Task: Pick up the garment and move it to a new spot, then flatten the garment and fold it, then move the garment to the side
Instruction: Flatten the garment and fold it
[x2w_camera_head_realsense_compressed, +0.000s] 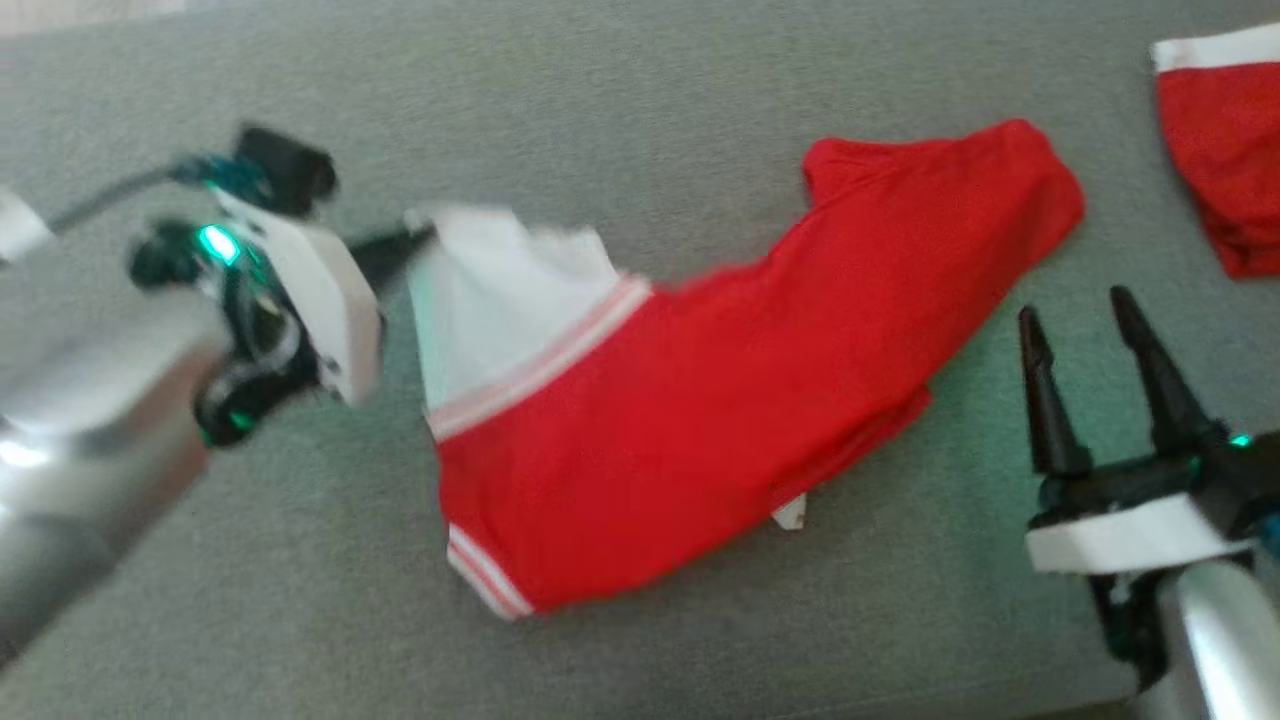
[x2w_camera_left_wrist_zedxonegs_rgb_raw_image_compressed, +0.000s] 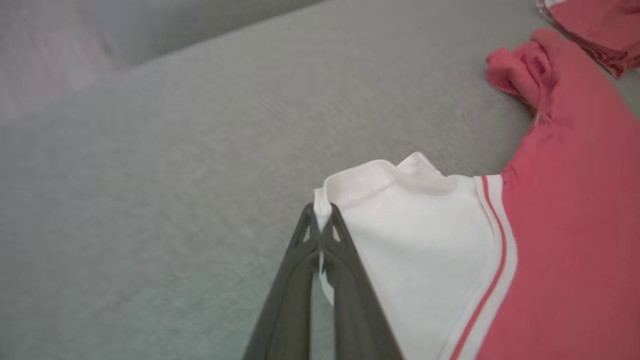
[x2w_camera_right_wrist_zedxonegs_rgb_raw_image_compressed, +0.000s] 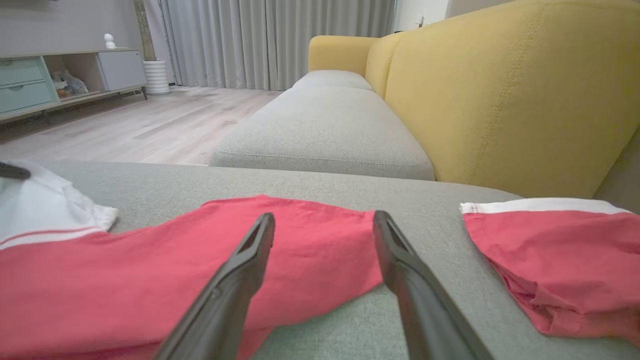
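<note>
A red garment with a white part and white stripes lies crumpled across the grey sofa seat. My left gripper is shut on the corner of the garment's white part, pinching the white hem between its fingertips. At the lower right my right gripper stands open beside the garment's red end, touching nothing. The right wrist view has the red garment lying past and under my open right gripper.
A second red garment with a white band lies at the seat's far right. A yellow sofa back rises behind it. Another grey cushion, wood floor and a low cabinet lie beyond.
</note>
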